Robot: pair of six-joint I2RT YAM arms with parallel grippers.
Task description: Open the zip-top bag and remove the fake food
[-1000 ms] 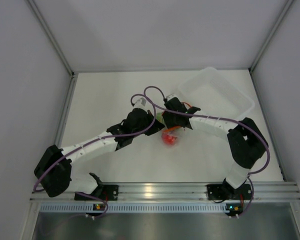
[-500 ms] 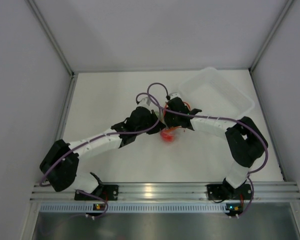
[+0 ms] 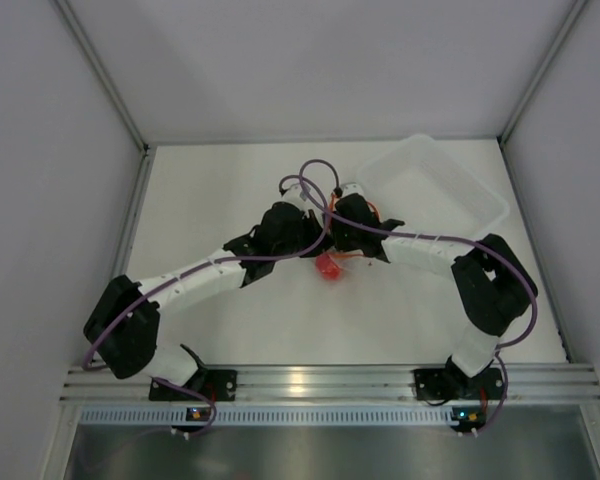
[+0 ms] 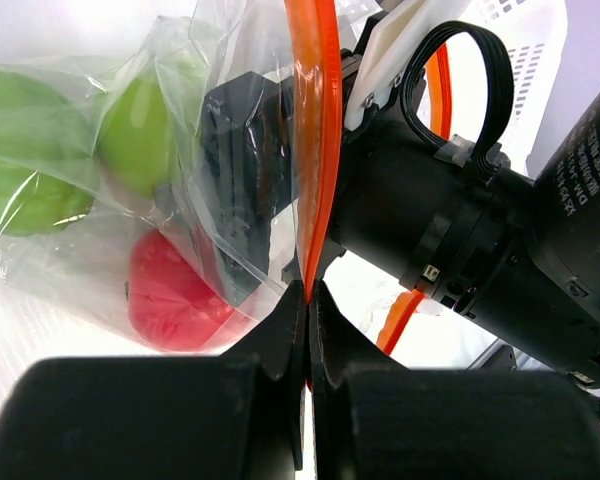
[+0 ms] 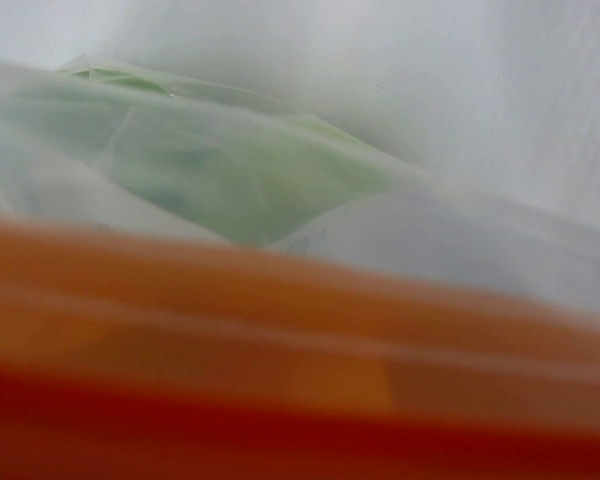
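The clear zip-top bag [image 4: 230,60] hangs between my two grippers over the table's middle. My left gripper [image 4: 308,300] is shut on its orange zip strip [image 4: 315,130]. Inside the bag are two lime green balls [image 4: 25,165] and one red ball [image 4: 175,295]. My right gripper's black finger [image 4: 242,170] shows through the plastic beside the strip. The right wrist view is filled by the blurred zip strip [image 5: 300,370], with a green ball [image 5: 230,170] behind plastic; its fingers are hidden. From above, both grippers meet [image 3: 320,235] over the red ball [image 3: 329,267].
A clear rigid tub [image 3: 430,190] stands at the back right, close behind the right wrist. It also shows in the left wrist view [image 4: 525,60]. White walls enclose the table on three sides.
My left arm has moved slightly back, still close beside the right gripper. The bag with the red ball has shifted slightly left and back.
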